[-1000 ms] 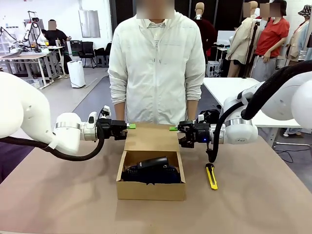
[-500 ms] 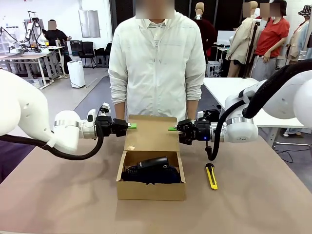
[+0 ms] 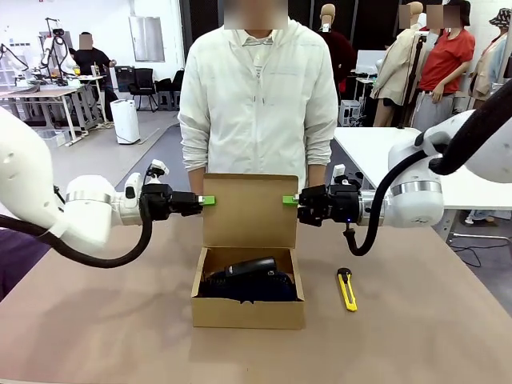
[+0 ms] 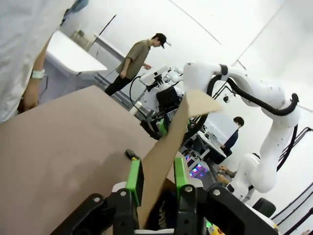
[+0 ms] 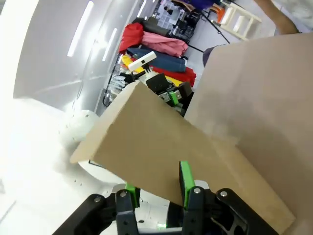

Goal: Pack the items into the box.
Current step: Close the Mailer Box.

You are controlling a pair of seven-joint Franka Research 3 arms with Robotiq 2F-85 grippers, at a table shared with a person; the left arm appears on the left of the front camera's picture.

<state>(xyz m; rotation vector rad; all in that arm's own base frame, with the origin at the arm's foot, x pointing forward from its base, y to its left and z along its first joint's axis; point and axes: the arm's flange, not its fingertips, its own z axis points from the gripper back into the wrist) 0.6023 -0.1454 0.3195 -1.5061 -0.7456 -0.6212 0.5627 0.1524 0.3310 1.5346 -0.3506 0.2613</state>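
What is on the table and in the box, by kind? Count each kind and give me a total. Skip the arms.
Cardboard box: 1
Navy pouch: 1
Black stapler: 1
Utility knife: 1
Total: 4

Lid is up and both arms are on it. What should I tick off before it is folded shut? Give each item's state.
1. Grip of left gripper on lid edge: ok, shut on it.
2. Grip of right gripper on opposite edge: ok.
3. Both stapler and pouch inside box: ok.
4. Contents below the rim: cannot tell.
5. Yellow utility knife apart from box, on table: ok.
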